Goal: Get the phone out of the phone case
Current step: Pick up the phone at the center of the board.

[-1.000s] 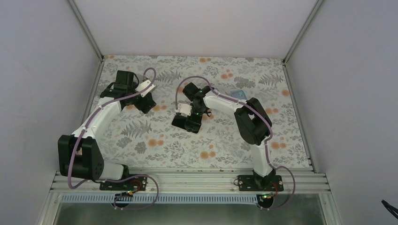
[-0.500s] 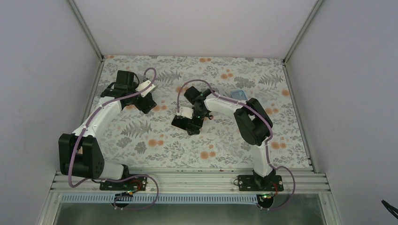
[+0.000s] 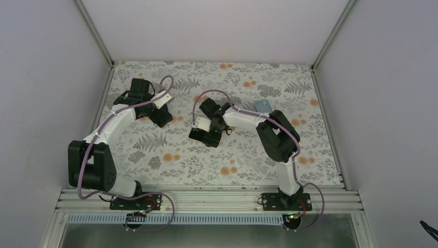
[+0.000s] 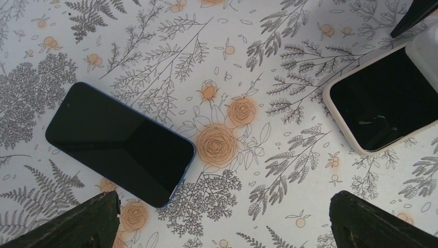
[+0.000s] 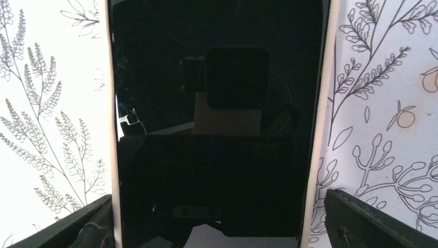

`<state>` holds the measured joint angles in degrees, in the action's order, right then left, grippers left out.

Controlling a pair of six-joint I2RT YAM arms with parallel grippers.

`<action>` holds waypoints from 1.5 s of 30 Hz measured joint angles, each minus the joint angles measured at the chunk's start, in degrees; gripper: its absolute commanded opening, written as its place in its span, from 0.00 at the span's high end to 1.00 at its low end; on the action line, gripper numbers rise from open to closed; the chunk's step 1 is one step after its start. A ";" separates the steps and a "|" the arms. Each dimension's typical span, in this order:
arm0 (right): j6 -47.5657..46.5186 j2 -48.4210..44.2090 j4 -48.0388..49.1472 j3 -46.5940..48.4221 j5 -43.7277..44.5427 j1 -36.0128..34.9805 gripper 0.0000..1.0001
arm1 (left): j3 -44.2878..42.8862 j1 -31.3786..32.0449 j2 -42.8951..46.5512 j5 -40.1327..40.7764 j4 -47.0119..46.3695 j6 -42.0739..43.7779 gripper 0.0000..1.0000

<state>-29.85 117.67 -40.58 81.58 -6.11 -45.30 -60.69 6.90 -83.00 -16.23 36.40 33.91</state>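
A black-screened phone in a cream case [image 5: 217, 103] lies flat on the floral table. My right gripper [image 5: 219, 227] is open right above it, with one finger [image 5: 82, 227] beside each long edge of the case. In the top view the right gripper [image 3: 205, 134] sits at the table's middle and hides most of the phone. The cased phone also shows at the right edge of the left wrist view [image 4: 385, 101]. My left gripper [image 4: 222, 222] is open and empty above bare table, between the cased phone and a second phone. In the top view the left gripper [image 3: 160, 114] is at the back left.
A second bare dark phone with a blue rim [image 4: 121, 142] lies face up to the left of my left gripper. A small light-blue object [image 3: 262, 105] lies at the back right of the table. Grey walls enclose the table on three sides.
My right gripper has sunk slightly over the cased phone. My left arm has shifted a little, its gripper staying at the back left.
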 measured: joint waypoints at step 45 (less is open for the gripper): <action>3.34 -15.87 13.35 -4.90 12.13 -4.63 0.48 | -30.36 5.68 -26.62 -30.97 31.50 -0.35 0.21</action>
<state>-26.50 101.80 -27.22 76.69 6.02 -49.93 -91.05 12.58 -109.62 -47.20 67.90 33.56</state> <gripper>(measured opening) 0.762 0.840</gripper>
